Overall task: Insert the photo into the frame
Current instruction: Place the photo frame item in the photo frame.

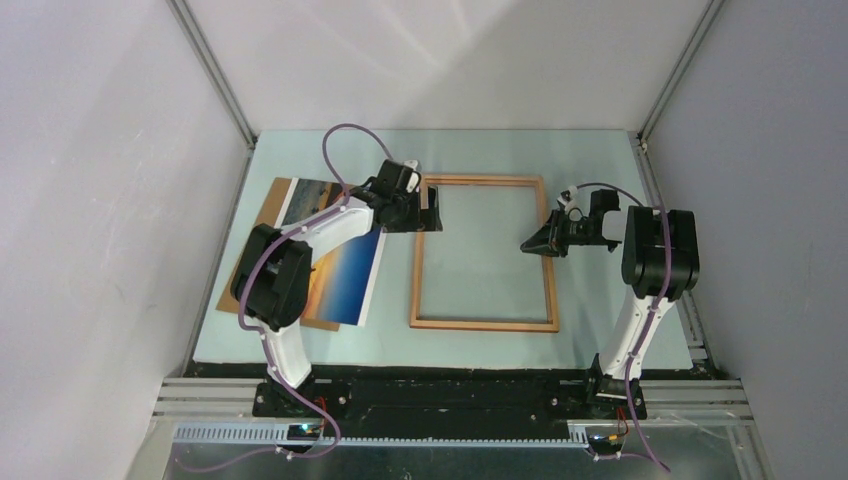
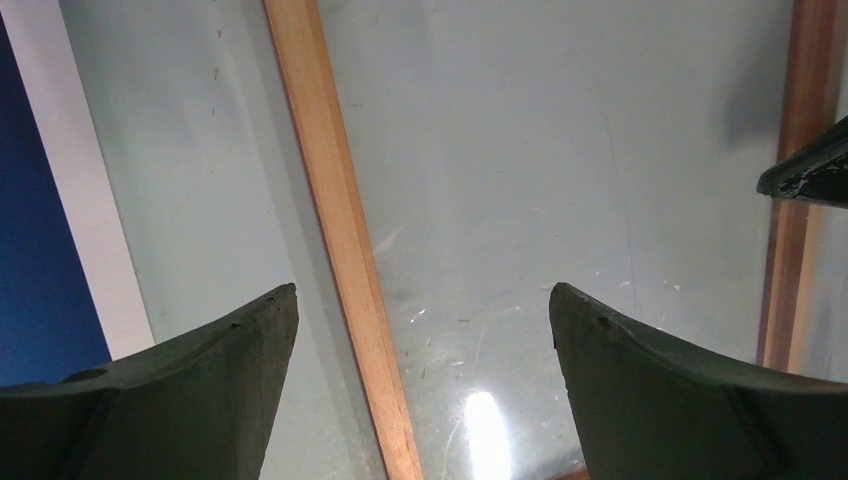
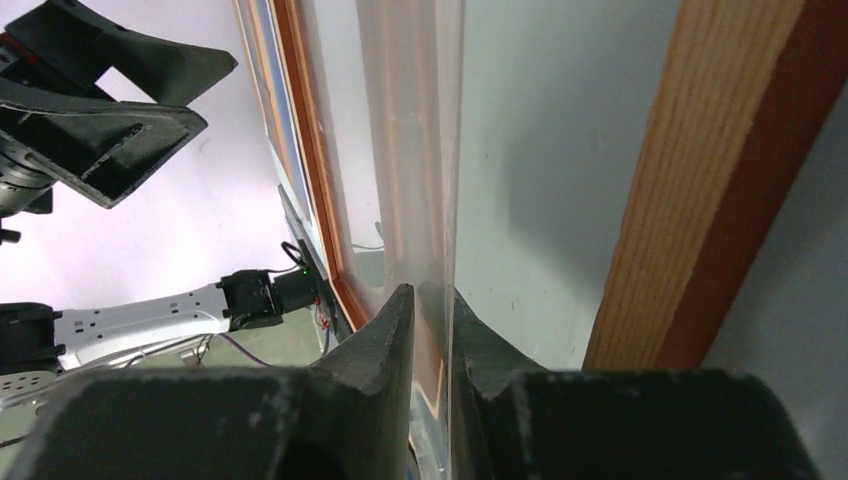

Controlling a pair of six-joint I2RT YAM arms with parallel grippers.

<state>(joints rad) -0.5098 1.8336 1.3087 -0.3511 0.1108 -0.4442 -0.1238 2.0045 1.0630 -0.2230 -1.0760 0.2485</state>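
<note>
The orange-brown wooden frame (image 1: 484,325) lies flat mid-table. A clear pane (image 3: 400,150) sits in its opening. My right gripper (image 1: 532,243) is at the frame's right rail, and in its wrist view (image 3: 432,300) it is shut on the pane's edge beside that rail (image 3: 700,180). The photo (image 1: 350,270) lies left of the frame on a brown board, partly hidden under my left arm. My left gripper (image 1: 430,210) is open and empty over the frame's upper left. In its wrist view (image 2: 423,300) the left rail (image 2: 340,220) runs between the fingers. The photo's blue edge (image 2: 30,220) shows at far left.
The brown backing board (image 1: 262,222) lies under the photo near the left wall. My right gripper's fingertip (image 2: 812,172) shows at the right of the left wrist view. Grey walls and metal rails enclose the pale green mat (image 1: 600,340).
</note>
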